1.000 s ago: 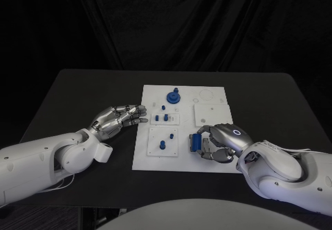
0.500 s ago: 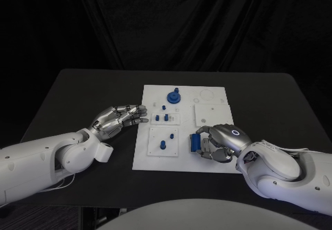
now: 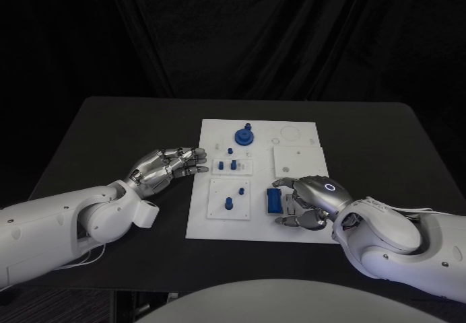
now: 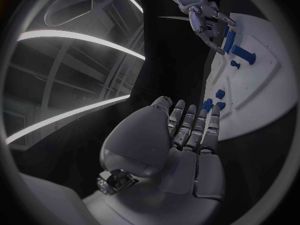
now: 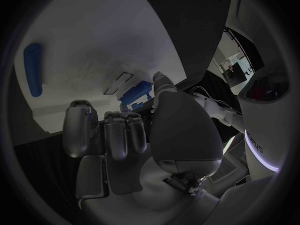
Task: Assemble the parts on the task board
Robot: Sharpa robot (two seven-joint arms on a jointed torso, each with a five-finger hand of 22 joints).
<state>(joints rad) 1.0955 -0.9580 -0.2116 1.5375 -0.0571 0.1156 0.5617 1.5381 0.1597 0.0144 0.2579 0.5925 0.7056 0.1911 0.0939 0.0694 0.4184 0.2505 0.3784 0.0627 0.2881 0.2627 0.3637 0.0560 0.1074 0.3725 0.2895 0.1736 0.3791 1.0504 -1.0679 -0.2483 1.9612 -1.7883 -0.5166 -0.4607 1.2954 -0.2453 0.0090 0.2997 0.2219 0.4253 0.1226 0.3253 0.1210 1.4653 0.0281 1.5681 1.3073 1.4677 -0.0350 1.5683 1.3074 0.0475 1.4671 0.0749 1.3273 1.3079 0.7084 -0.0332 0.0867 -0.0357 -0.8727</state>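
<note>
table [image 3: 107, 134]: we see a black top carrying the board at its middle.
board [image 3: 291, 232]: we see a white plate lying flat; everything below is placed against it.
left hand [image 3: 167, 165]: we see it just off the board's left edge, level with the board's middle, fingers straight and pressed side by side, tips reaching toward the edge, nothing in them. From the left wrist, the fingers [image 4: 187, 130] lie close together, pointing at the board [image 4: 262, 110].
right hand [image 3: 309, 200]: we see it over the board's near right part, fingers opening beside a blue block. It does not grip the block. From the right wrist, the fingers [image 5: 119, 132] curl in, with blue showing beside the thumb.
round part [image 3: 243, 137]: blue, standing near the board's far edge, a short stem on top.
block [image 3: 275, 200]: blue, upright oblong at the right hand's fingertips, on the board's near half.
pegs [image 3: 227, 165]: small blue pieces at the board's centre-left.
near peg [image 3: 228, 202]: blue, in the board's near left panel.
</note>
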